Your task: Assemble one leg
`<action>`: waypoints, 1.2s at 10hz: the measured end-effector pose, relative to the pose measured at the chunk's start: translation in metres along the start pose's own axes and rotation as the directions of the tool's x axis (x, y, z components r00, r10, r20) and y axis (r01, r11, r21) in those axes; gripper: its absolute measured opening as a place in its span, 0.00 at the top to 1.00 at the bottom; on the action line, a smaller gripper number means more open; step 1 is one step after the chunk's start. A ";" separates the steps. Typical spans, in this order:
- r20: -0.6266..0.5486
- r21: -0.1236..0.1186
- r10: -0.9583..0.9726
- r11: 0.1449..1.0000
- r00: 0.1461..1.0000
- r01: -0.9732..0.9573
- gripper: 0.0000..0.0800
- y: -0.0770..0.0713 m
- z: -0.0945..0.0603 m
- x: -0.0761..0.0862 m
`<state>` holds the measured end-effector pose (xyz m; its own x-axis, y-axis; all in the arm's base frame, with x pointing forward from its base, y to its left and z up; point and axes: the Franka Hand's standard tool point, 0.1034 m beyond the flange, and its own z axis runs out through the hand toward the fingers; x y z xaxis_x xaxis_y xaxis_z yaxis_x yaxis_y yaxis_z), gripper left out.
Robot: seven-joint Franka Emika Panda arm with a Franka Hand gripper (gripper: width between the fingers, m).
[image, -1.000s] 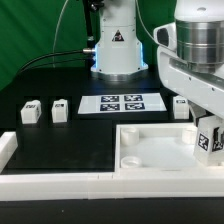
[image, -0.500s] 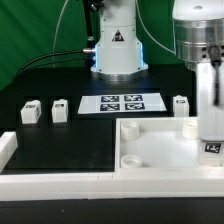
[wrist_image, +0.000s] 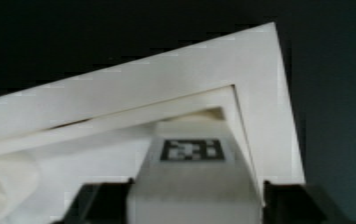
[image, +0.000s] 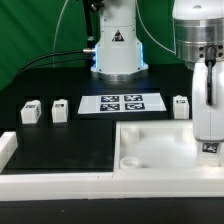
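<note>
My gripper [image: 208, 116] is shut on one leg [image: 210, 146], a small white block with a black-and-white tag near its lower end. It holds the leg upright over the right-hand corner of the big white square panel [image: 158, 150]. In the wrist view the leg [wrist_image: 193, 172] runs out from between the dark fingers [wrist_image: 104, 206] toward the panel's corner [wrist_image: 246, 80]. I cannot tell whether the leg's end touches the panel. Three more legs stand on the black table: two at the exterior view's left [image: 30, 110] [image: 60, 109] and one at the right [image: 181, 106].
The marker board [image: 120, 102] lies flat behind the panel. The robot base [image: 117, 50] stands at the back with cables to its left. A white rail [image: 50, 182] runs along the front edge, with a raised end [image: 6, 148] at the left.
The gripper has turned from tilted to upright, carrying the leg. The leg now hangs vertical over the panel's right corner.
</note>
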<state>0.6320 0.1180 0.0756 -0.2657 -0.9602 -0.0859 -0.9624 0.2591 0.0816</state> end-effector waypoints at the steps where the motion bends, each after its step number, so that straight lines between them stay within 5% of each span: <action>1: 0.000 0.000 -0.001 1.000 1.000 0.001 0.37 0.000 0.000 0.000; 2: 0.000 0.000 -0.015 1.000 1.000 0.015 0.37 0.000 0.000 0.000; 3: 0.000 0.000 -0.059 0.998 0.998 0.059 0.22 0.000 0.000 -0.001; 6: -0.001 0.000 -0.239 0.971 0.971 0.239 0.19 0.000 0.000 -0.001; 12: -0.013 -0.015 -0.778 0.629 0.629 0.778 0.19 0.001 0.001 0.000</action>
<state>0.6314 0.1181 0.0746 0.5821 -0.8063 -0.1048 -0.8108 -0.5853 -0.0002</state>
